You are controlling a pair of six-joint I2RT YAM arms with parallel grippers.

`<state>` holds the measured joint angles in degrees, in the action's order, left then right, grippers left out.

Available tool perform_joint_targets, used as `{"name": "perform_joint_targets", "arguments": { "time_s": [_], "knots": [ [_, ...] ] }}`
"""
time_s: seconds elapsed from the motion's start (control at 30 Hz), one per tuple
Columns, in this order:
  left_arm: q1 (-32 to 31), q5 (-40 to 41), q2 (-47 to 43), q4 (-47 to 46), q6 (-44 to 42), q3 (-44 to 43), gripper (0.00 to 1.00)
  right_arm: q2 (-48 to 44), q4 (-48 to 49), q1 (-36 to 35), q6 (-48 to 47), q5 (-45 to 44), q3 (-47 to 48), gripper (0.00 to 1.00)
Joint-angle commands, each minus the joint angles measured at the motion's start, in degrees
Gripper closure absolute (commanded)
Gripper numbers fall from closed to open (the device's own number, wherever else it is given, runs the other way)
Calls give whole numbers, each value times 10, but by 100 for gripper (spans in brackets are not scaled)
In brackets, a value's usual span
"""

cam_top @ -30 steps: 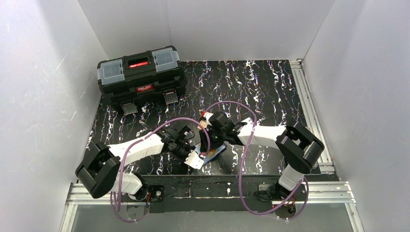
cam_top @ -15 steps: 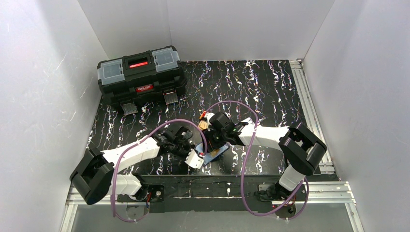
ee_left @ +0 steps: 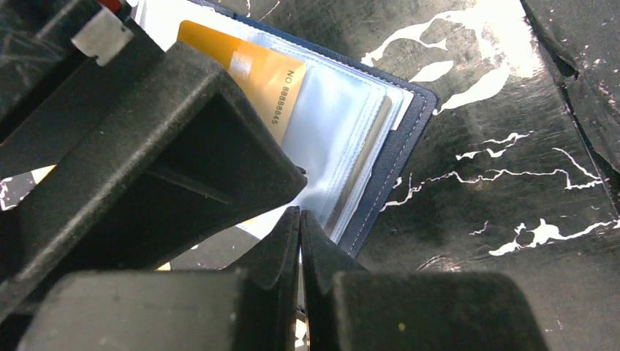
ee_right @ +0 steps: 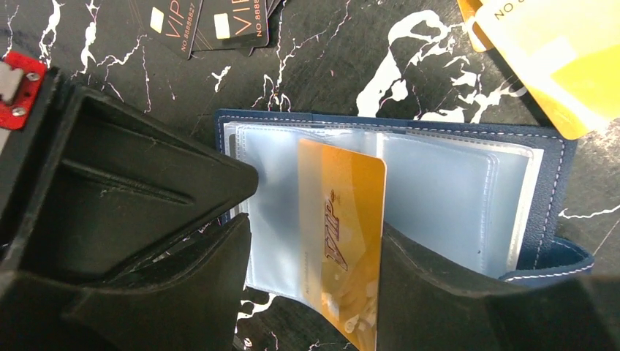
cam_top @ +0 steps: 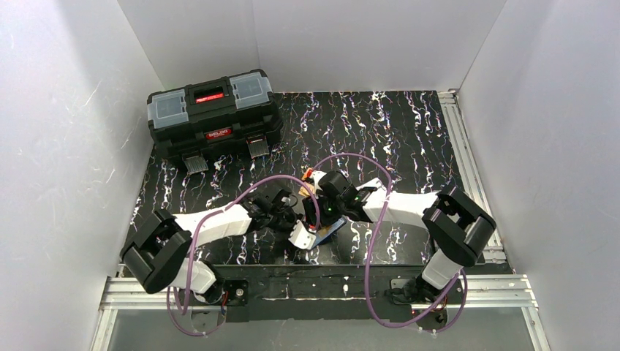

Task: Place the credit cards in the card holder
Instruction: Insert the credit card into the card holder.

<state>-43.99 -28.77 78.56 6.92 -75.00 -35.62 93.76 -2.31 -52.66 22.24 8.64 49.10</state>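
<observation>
Two tools work at the open card holder (ee_right: 553, 183). The right tool (ee_right: 318, 212), fingers spread, straddles a glossy orange card (ee_right: 340, 212) only half inside a clear, slippery pocket. The left tool (ee_left: 300, 219), pressed together and empty, sits at the pocket edges. The card may slide out, or the stitched navy holder may skid on the marbled surface (ee_right: 409, 66).

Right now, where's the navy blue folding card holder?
Top view: the card holder lies open, centre, near the table's front edge, where left gripper and right gripper meet, an orange-yellow plastic card on its pockets.
</observation>
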Motion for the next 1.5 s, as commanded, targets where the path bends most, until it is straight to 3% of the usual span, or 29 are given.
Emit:
{"name": "perform_joint_targets", "arguments": {
  "time_s": [0.0,0.33,0.6,1.03,1.17,1.33,1.47],
  "knots": [
    [-1,-27,21,10,-4,-19,100,-13,18,0,-7,9,-30,34],
    [0,-27,28,59,-41,-16,100,-77,58,30,-2,8,-88,34],
    [0,-22,16,83,-68,-6,100,-67,53,47,7,18,-77,32],
    [-1,-8,-14,47,-38,4,100,-47,63,39,12,59,-61,34],
    [-1,6,-31,26,-11,8,93,-43,64,28,14,64,-51,35],
    [-1,3,-97,31,-9,35,77,-44,60,16,18,61,-48,35],
    [-1,-5,-117,46,-30,61,74,-41,56,13,18,60,-42,36]
  ]
}}
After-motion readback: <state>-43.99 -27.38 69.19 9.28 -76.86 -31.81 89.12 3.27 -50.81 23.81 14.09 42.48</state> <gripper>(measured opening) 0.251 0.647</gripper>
